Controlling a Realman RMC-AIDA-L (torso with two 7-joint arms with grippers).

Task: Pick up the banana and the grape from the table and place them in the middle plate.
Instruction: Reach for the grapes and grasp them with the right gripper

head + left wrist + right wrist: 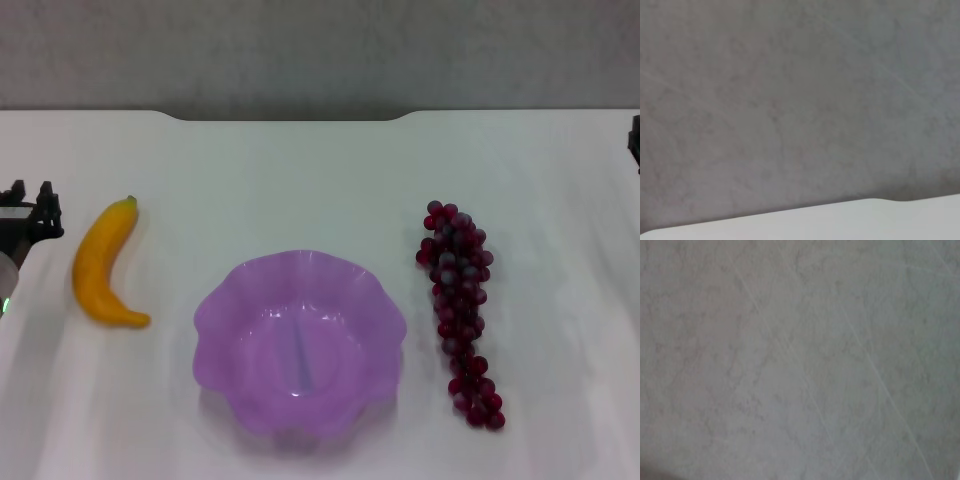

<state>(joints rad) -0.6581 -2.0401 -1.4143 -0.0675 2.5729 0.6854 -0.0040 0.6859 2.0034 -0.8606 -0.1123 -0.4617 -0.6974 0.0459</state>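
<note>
The left gripper (pixel 28 190) is being held beside the banana (pixel 102 266), apart from it; its fingers are slightly open. The grape (pixel 460 310) is lying to the right of the middle plate (pixel 225 300) on the table (pixel 300 180). Only an edge of the right gripper (pixel 635 140) is being shown.

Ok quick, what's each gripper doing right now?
Left gripper: at the table's left edge beside the banana, holding nothing.
Right gripper: barely visible at the right edge.

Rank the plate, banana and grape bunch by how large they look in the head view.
1. middle plate, clearly the largest.
2. grape bunch, the longest after the plate.
3. banana, shorter than the bunch, though similar in width.
</note>
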